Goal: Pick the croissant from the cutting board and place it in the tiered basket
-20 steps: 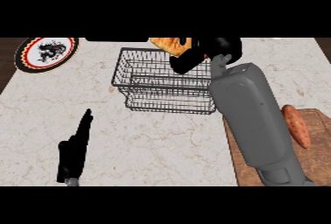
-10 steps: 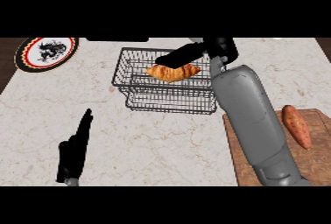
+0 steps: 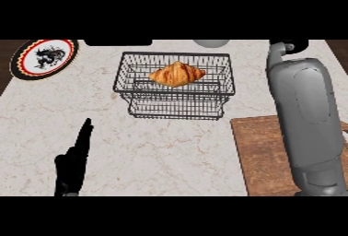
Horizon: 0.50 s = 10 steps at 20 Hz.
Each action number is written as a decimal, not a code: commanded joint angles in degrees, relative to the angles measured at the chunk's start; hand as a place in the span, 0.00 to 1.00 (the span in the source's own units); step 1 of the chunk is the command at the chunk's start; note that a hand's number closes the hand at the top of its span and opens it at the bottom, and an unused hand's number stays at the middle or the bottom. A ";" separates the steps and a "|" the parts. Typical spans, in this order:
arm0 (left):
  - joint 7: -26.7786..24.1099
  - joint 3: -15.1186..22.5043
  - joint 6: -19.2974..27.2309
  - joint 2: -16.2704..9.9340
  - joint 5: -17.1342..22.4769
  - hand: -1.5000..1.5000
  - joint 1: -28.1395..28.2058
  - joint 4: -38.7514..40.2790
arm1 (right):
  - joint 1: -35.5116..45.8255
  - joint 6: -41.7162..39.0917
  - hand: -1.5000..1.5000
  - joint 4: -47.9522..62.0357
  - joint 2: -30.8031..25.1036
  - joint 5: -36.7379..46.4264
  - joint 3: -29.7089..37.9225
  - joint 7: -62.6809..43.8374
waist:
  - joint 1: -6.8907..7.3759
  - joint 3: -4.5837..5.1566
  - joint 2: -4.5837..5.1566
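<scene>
The golden croissant (image 3: 176,74) lies in the upper tier of the black wire tiered basket (image 3: 136,103), which stands at the back middle of the marble counter. Nothing touches it. The wooden cutting board (image 3: 262,152) sits at the right front, partly under my grey right forearm (image 3: 309,115). That forearm rises along the right side to the view's top, and its black hand is partly in sight at the top edge. My left hand (image 3: 73,161) rests open at the lower left, fingers straight and pointing away, well clear of the basket.
A round plate with a black dragon figure and red rim (image 3: 44,57) lies at the back left corner. A pale grey rounded object (image 3: 211,44) shows at the back edge behind the basket. Bare marble lies between my left hand and the basket.
My right hand has let go of the croissant and pulled back to the right, partly out of view. The croissant now lies in the basket's upper tier. The left hand has stayed still.
</scene>
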State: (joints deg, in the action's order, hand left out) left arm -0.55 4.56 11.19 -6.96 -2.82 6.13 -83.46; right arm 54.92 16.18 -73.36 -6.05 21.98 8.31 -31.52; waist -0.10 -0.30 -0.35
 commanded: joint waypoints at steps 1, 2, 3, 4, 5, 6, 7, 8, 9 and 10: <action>3.45 -0.23 0.80 0.60 0.01 0.50 0.08 1.01 | -4.11 -1.38 0.00 -5.30 -7.27 -1.62 5.43 -2.90 | -1.25 0.25 0.02; 2.93 -1.12 0.81 0.67 0.67 0.50 -0.09 2.08 | -2.54 -3.80 0.00 -5.63 -10.76 -3.92 8.54 -5.16 | -1.50 0.27 0.02; 0.74 -0.81 -0.94 -0.26 0.79 0.50 1.18 2.66 | -5.49 -4.87 0.00 -7.06 -11.65 -5.38 9.51 -3.86 | -1.14 0.28 0.10; 1.61 -3.03 -0.58 -0.64 1.60 0.50 -2.86 5.15 | -7.71 -6.14 0.00 -10.31 -12.60 -7.00 10.64 -4.70 | -2.05 0.29 0.05; 1.12 0.02 0.52 1.18 -0.25 0.50 0.26 3.12 | -7.62 -9.02 0.00 -8.28 -16.50 -10.56 14.78 -3.30 | -1.58 0.23 0.14; 3.97 -0.43 -0.17 0.36 0.73 0.50 0.08 0.29 | -10.79 -11.46 0.00 -9.43 -18.30 -12.25 16.07 -2.52 | -1.47 0.20 0.06; 0.33 -0.80 -0.22 0.41 0.56 0.50 2.18 2.01 | -13.89 -12.11 0.00 -12.43 -17.83 -13.43 16.51 -3.70 | -1.30 0.25 0.02; 0.65 -0.86 0.40 0.87 0.28 0.50 0.86 2.43 | -13.16 -15.15 0.00 -12.80 -21.40 -16.15 19.28 -5.34 | -1.59 0.26 0.00; 0.48 -0.24 0.93 1.44 0.07 0.50 3.07 1.13 | -17.62 -16.74 0.00 -13.88 -22.32 -18.94 22.35 -2.30 | -2.08 0.19 -0.10; 0.53 -1.37 0.44 0.70 0.41 0.50 1.09 3.09 | -18.26 -20.47 0.00 -13.63 -25.19 -21.60 24.31 -2.55 | -2.24 0.22 0.00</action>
State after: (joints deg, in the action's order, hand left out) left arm -0.56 3.60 11.69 -6.61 -2.66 6.55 -83.23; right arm 42.49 3.35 -84.18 -24.32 8.00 25.39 -34.62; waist -1.68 -0.39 -0.58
